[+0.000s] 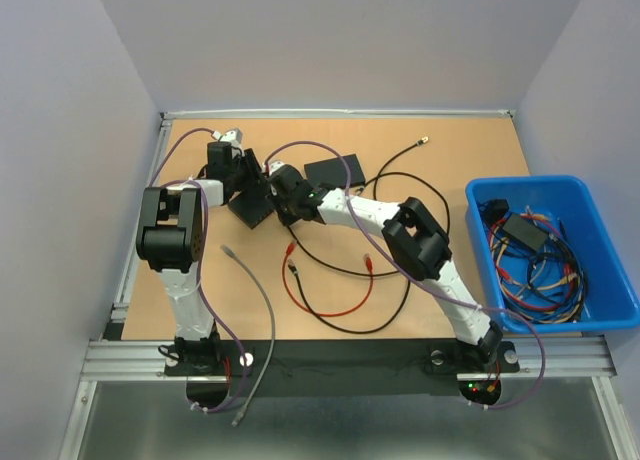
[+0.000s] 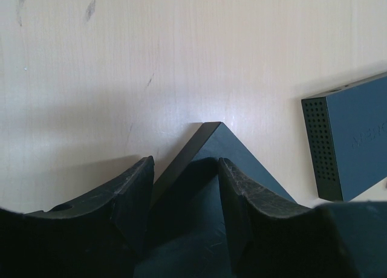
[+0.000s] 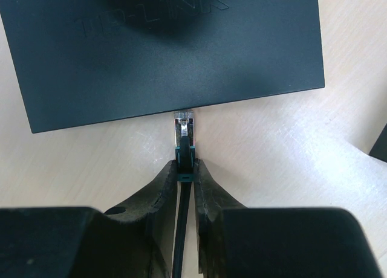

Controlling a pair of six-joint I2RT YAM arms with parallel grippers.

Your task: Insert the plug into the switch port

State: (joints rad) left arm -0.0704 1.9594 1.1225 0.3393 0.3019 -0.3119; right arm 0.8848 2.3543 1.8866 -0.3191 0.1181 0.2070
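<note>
My right tool (image 3: 185,166) is nearly closed, pinching the plug (image 3: 183,130) by its dark boot, and the black cable (image 3: 179,242) trails back between the fingers. The plug's clear tip points straight at the near edge of the black TP-LINK switch (image 3: 169,48) and meets that edge. The port face is hidden from me, so I cannot tell whether the tip is inside a port.

My left tool (image 2: 185,169) stands about half open, its fingers (image 2: 130,193) on either side of a corner of the same switch. I cannot tell whether they actually clamp it. A second dark vented box (image 2: 354,145) lies apart to the right.

From above, the switch sits left of mid-surface (image 1: 450,150) between the two wrists. A red cable (image 1: 335,310) and a grey cable (image 1: 262,310) lie loose nearer the bases, and a blue bin (image 1: 478,230) of cables sits at the right.
</note>
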